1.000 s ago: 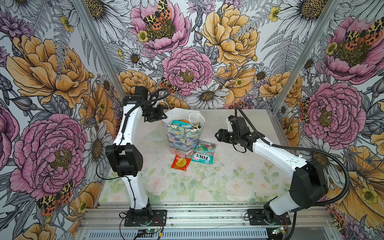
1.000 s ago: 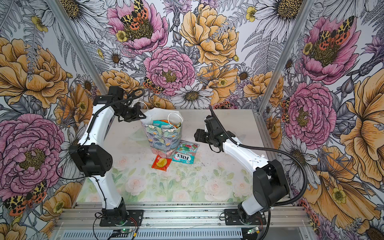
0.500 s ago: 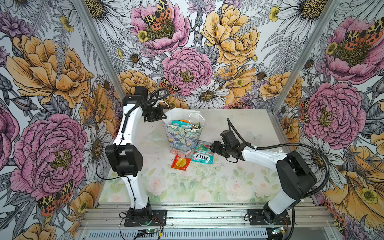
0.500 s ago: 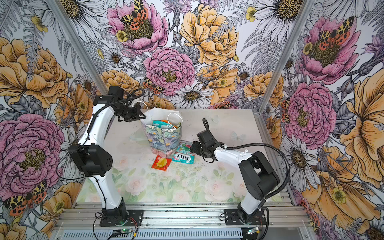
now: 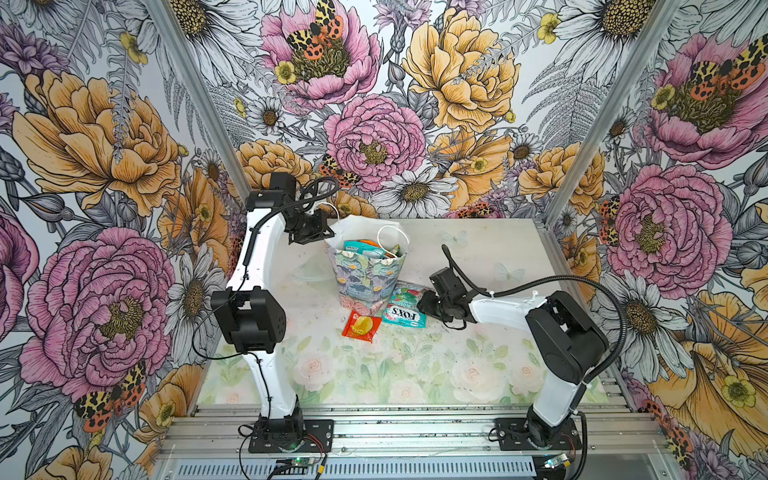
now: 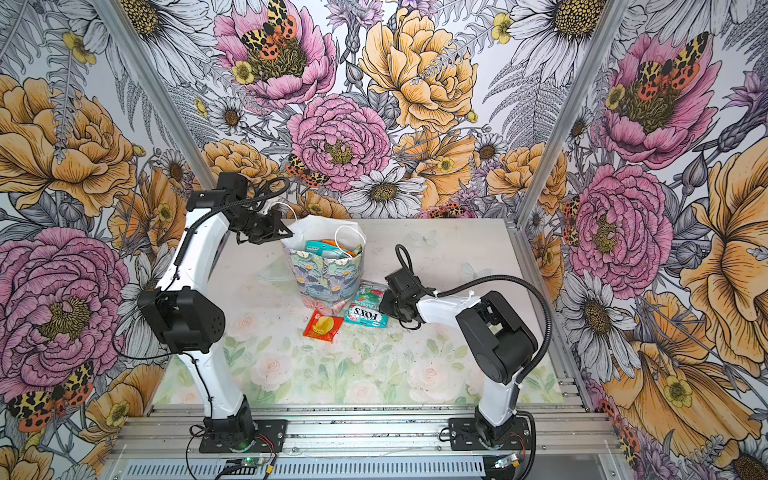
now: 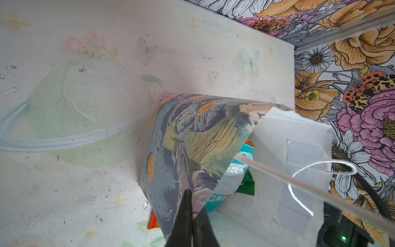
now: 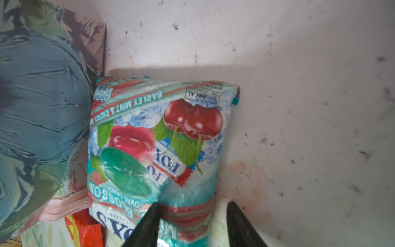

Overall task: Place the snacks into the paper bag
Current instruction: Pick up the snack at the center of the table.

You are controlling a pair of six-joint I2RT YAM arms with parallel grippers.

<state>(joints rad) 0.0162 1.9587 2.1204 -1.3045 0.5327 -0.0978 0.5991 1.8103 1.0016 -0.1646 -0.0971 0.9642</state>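
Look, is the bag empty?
No. Packets show inside the bag's open top. A teal one and a red one lie outside.

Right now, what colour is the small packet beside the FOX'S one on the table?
The small packet is orange-red with a yellow picture; clearest in a top view.

Bench (image 5: 374,374): pastel rose print at front, whiter w/ dark specks twd back; faint butterfly (image 7: 250,61) printed near back edge. Wallpaper (image 5: 374,137), big pink & yellow flowers, on 3 sides. Alu post (image 5: 202,104) at corner, alu rail (image 5: 415,432) along front.
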